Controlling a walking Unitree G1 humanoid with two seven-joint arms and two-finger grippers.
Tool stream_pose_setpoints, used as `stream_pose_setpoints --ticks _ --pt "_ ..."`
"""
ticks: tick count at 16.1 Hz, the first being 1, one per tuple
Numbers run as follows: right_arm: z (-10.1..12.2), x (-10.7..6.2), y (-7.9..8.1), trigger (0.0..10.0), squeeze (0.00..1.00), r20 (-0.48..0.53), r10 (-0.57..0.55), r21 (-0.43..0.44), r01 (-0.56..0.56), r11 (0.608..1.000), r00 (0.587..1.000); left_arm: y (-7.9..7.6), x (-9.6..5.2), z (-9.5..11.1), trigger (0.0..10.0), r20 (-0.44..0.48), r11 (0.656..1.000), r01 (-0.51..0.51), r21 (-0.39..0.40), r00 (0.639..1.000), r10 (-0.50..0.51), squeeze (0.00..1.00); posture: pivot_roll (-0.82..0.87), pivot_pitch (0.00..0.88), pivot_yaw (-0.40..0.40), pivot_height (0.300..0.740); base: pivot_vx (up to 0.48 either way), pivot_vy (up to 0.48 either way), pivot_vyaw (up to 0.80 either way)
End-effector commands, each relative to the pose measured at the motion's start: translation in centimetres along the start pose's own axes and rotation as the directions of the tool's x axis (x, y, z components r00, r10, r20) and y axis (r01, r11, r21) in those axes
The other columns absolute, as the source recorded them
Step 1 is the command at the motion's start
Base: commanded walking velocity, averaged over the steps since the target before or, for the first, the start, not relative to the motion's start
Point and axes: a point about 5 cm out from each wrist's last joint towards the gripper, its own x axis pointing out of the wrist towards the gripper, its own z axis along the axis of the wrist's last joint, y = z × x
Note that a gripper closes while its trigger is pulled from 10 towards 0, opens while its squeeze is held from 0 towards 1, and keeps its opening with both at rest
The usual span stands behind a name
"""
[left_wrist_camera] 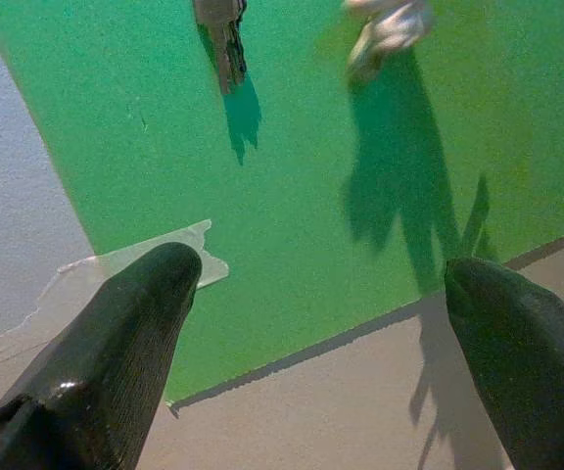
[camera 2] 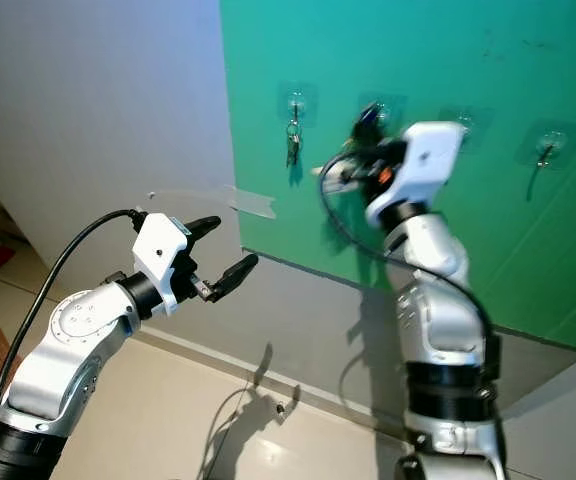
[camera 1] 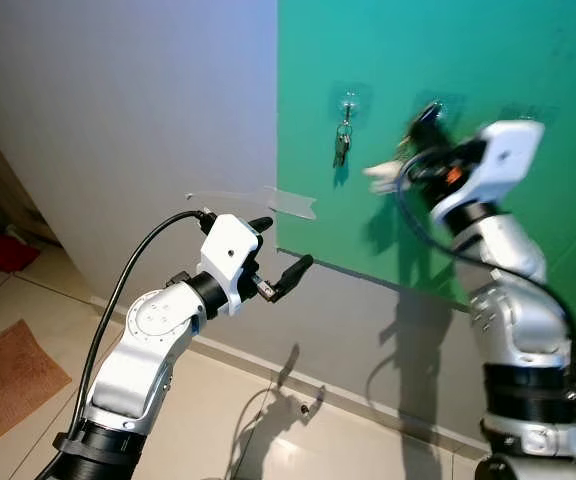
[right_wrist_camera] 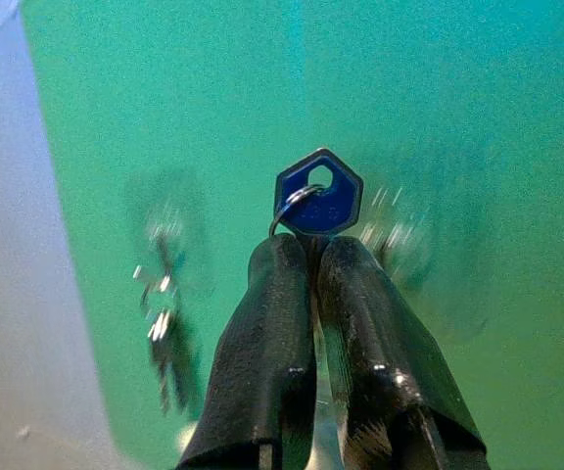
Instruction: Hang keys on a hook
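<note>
A green board [camera 1: 448,60] on the wall carries several clear hooks. One bunch of keys [camera 1: 342,142] hangs from the leftmost hook [camera 1: 348,101]. My right gripper [camera 1: 426,115] is raised close to the board, just right of that hook, and is blurred. In the right wrist view the right gripper [right_wrist_camera: 313,250] is shut on a blue-headed key [right_wrist_camera: 319,199] with a metal ring, and a blurred hook [right_wrist_camera: 399,237] lies just beyond it. My left gripper [camera 1: 286,242] is open and holds nothing, lower down and left of the board.
A strip of clear tape [camera 1: 268,200] holds the board's left edge to the grey wall. More hooks [camera 2: 551,140] sit further right on the board. A tiled floor [camera 1: 268,440] lies below, with a brown mat [camera 1: 3,380] at the left.
</note>
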Motion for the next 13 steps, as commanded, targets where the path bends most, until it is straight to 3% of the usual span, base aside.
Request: stream_pose_setpoints --ticks 1,6,13 --pt "0.6 0.2 -0.3 10.0 0.00 0.030 -0.009 0.009 0.009 1.000 1.000 -0.1 0.2 0.2 10.0 0.003 1.000 0.019 0.001 1.000 -0.019 0.00 -0.05 0.000 -0.005 0.740 0.000 0.000 0.00" --pt "1.3 0.4 -0.9 10.0 0.00 0.056 -0.028 -0.003 0.028 1.000 0.998 -0.1 0.3 0.3 10.0 0.005 1.000 0.027 0.005 1.000 -0.027 0.00 -0.05 0.000 -0.003 0.740 0.000 0.000 0.00" --pt "0.2 -1.1 -1.9 10.0 0.00 -0.010 -0.068 -0.019 0.068 0.997 0.998 -0.1 0.3 0.4 10.0 0.006 0.999 0.032 0.012 0.999 -0.032 0.00 -0.06 0.000 -0.002 0.740 0.000 0.000 0.00"
